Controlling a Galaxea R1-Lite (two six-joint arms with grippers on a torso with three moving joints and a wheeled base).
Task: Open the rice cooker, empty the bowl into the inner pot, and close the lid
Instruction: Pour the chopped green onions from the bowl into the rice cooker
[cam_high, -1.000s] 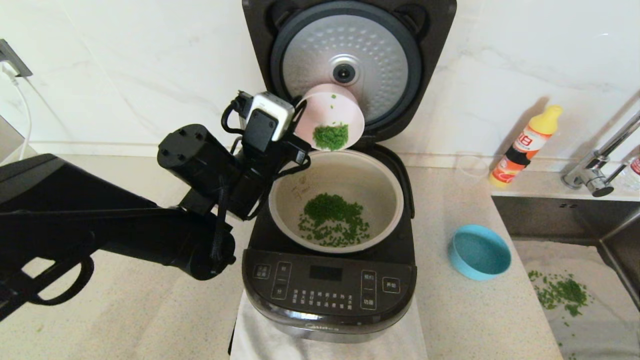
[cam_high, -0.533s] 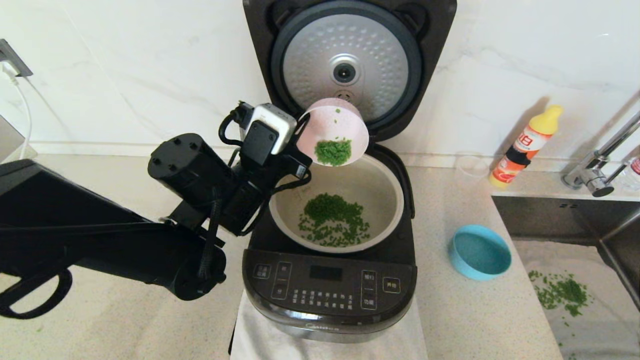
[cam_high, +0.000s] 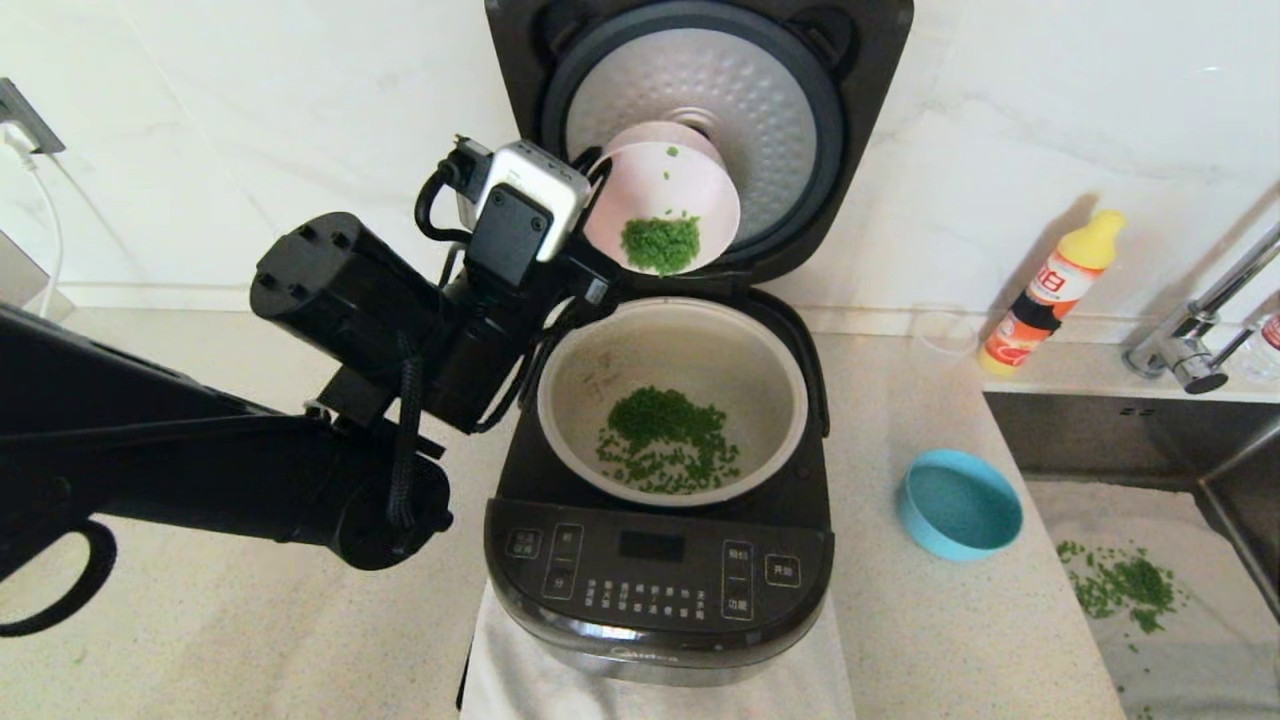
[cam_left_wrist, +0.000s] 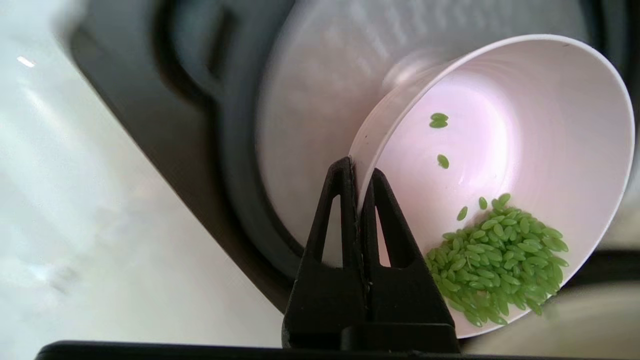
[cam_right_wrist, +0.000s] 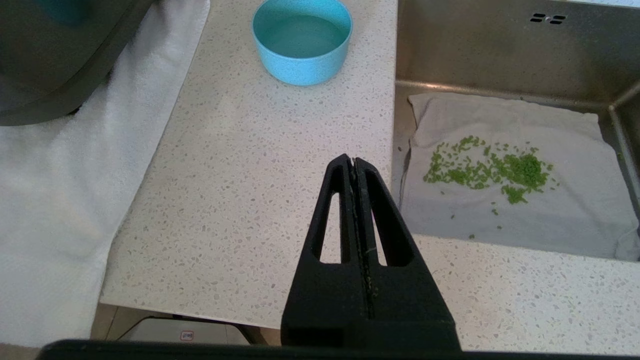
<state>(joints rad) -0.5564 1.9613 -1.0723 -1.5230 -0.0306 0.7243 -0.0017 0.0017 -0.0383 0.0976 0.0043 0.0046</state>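
Left gripper (cam_left_wrist: 358, 172) pinches the rim of the pink bowl (cam_high: 665, 205), one finger inside the wall, one outside, closed tight on the thin edge. A rim pinch like this leaves the mouth free for pouring. Bowl is tipped steeply, mouth facing down and forward, held up in front of the lid (cam_high: 700, 110), which stands raised behind the gripper. Whether the bowl's base touches the lid's underside cannot be told.

The inner pot (cam_high: 672, 400) sits below and just ahead of the gripper, seated in the rice cooker (cam_high: 655, 580). Green grains (cam_high: 665, 450) lie scattered on its floor. A clump of the same grains (cam_left_wrist: 497, 260) clings at the low lip of the bowl, with a few strays higher up the wall. Judgement: emptying is part done; more tilt or a shake may be needed. Held this high, loose grains could miss the pot.

Materials: bowl is smooth, thin-walled, matte pale pink, round. Grains are small, oval, bright green, dry-looking. Pot is pale beige, deep, smooth with faint level marks. Lid underside is a dimpled silver disc ringed by a dark gasket. Cooker body is glossy black.

Right gripper (cam_right_wrist: 360, 170) is parked, fingers pressed together on nothing, over the speckled counter (cam_right_wrist: 250, 175). Beyond it is a blue bowl (cam_right_wrist: 301, 40); beside it, a sink (cam_right_wrist: 500, 60) holding a cloth (cam_right_wrist: 550, 215) with spilled grains.
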